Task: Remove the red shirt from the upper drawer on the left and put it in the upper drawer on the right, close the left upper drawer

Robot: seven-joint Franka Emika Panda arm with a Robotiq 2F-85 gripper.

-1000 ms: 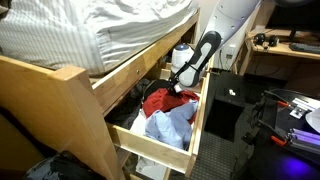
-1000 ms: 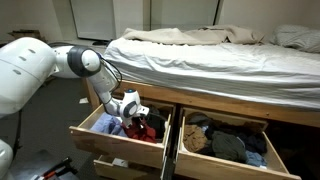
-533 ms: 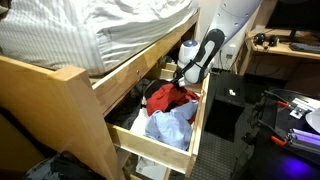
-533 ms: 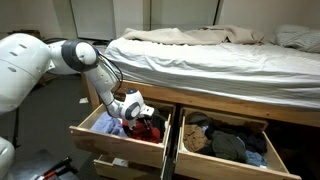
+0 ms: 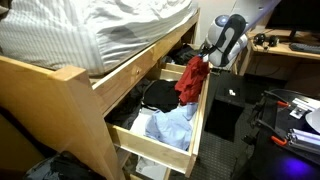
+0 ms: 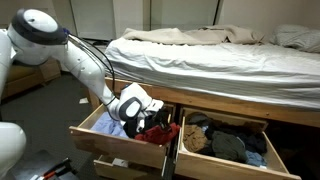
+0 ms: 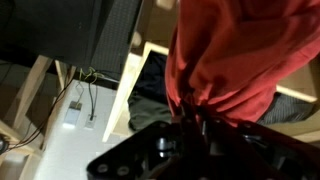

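Observation:
My gripper [image 5: 205,62] is shut on the red shirt [image 5: 193,82], which hangs bunched below it, partly lifted above the left upper drawer [image 5: 160,146]. In an exterior view the gripper [image 6: 152,111] holds the red shirt [image 6: 160,128] over the pine wall between the left upper drawer [image 6: 112,146] and the right upper drawer [image 6: 222,167]. Both drawers stand pulled out. The wrist view shows red cloth [image 7: 240,50] pinched in the gripper [image 7: 195,122]. A light-blue garment [image 5: 170,126] and a black garment [image 5: 160,95] lie in the left drawer.
The bed frame [image 5: 60,90] and its hanging bedding [image 6: 200,55] overhang the drawers. Dark clothes [image 6: 228,142] fill the right drawer. A black cabinet [image 5: 225,108] stands beside the left drawer. A lower drawer [image 6: 120,168] is pulled out beneath.
The gripper has risen out of the left drawer with the red shirt and moved toward the drawer's side wall. The shirt now hangs with its lower end still in the drawer.

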